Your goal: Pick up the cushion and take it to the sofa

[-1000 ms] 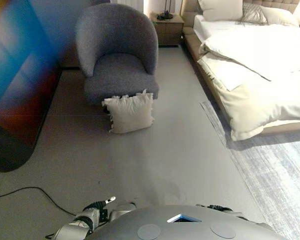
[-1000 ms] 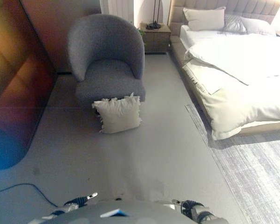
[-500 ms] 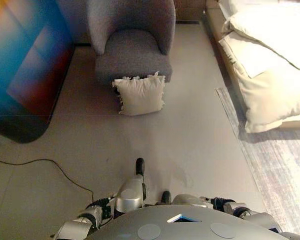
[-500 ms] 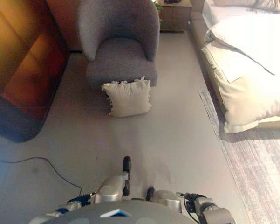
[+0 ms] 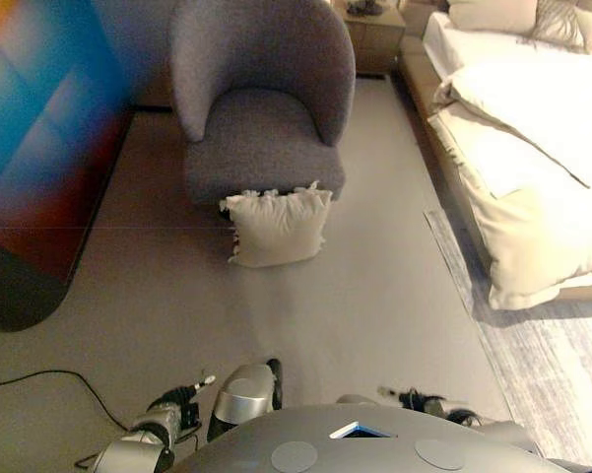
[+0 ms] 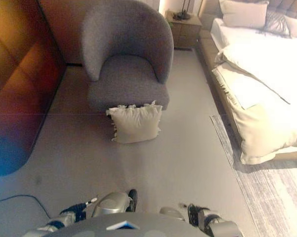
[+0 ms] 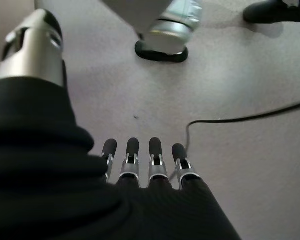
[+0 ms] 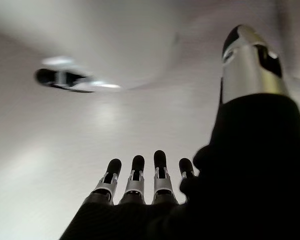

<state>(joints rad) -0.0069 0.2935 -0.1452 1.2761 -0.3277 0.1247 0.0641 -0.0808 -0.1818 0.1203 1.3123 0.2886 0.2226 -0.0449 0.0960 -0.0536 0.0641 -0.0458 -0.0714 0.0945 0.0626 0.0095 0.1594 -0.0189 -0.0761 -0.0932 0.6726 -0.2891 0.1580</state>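
Observation:
A cream cushion (image 5: 278, 227) with frilled edges stands on the grey floor, leaning against the front of a grey armchair (image 5: 261, 108). It is well ahead of both hands. My left hand (image 5: 174, 401) hangs low at the bottom left. In the left wrist view this left hand (image 7: 140, 170) has straight fingers over bare floor and holds nothing. My right hand (image 5: 421, 401) hangs low at the bottom right. The right wrist view shows the right hand (image 8: 140, 185) with straight fingers and nothing in it.
A bed (image 5: 532, 148) with white bedding runs along the right, with a striped rug (image 5: 561, 365) beside it. A wooden nightstand (image 5: 374, 30) stands behind the armchair. A dark glossy panel (image 5: 30, 148) lines the left side.
The whole picture dipped down and came back up, so the camera moved. The cushion still leans on the armchair and looks slightly nearer. Both hands stay low and empty.

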